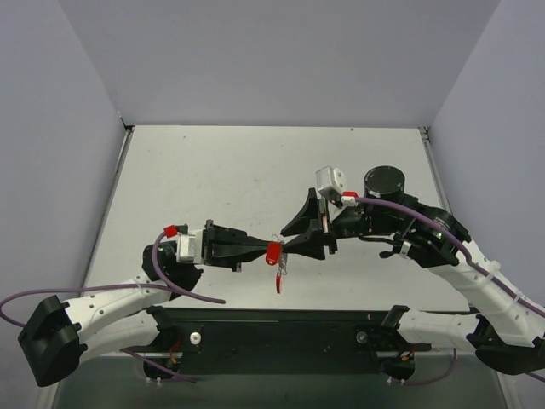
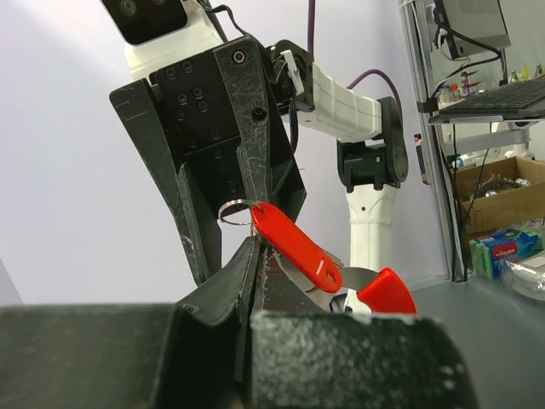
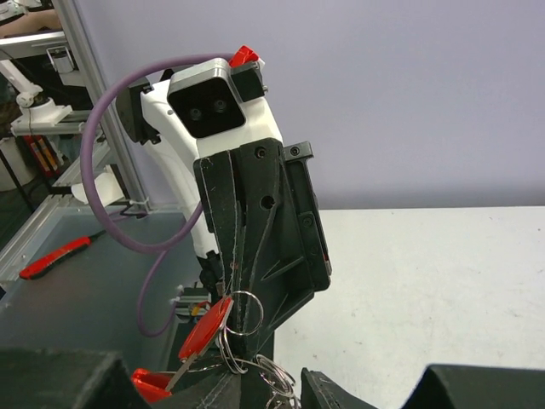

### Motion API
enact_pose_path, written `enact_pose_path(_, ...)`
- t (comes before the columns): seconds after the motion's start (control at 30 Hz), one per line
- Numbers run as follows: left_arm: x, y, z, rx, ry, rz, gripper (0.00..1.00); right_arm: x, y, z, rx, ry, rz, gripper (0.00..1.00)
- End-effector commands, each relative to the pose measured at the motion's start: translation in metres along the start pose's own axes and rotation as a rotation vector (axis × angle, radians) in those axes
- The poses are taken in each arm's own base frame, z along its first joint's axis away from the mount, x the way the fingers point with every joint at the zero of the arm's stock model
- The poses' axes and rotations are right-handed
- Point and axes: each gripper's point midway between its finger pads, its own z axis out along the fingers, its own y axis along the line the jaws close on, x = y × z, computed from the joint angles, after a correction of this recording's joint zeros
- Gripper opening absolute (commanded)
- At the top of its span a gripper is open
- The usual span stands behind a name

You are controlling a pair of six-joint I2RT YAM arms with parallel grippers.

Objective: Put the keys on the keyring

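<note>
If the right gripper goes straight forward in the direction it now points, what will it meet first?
Most likely the small silver ring on the red key tag, which the shut left gripper holds right before the right gripper. Depth is unclear; the ring may sit between its open fingers.

Each arm has white moulded plastic link shells (image 1: 111, 311) joined by bulky black joint housings (image 1: 51, 339), with a thin purple cable (image 3: 88, 153) looping alongside. The left gripper (image 1: 266, 250) and right gripper (image 1: 289, 247) are black angular wedges (scratched pale at the edges) with small round screws (image 2: 239, 57). White wrist camera boxes (image 3: 255, 119) carry red caps (image 3: 245, 56).
</note>
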Motion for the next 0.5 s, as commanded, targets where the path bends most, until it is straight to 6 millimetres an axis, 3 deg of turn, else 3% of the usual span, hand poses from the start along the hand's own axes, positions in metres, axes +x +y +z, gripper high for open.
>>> enact_pose_path(0.0,-0.0559,-0.0256,0.0025,0.112,-0.215,0.171,0.00,-0.0358,-0.0017,-0.0019,0.015,-0.130,-0.089,0.34)
enact_pose_path(0.33,-0.0570,-0.0242,-0.0012,0.099,-0.214,0.187,0.00,-0.0389,0.0011,-0.0068,0.020,-0.145,-0.093,0.40)
enact_pose_path(0.47,-0.0597,-0.0227,-0.0043,0.086,-0.216,0.195,0.00,-0.0394,0.0011,-0.0090,0.028,-0.149,-0.096,0.50)
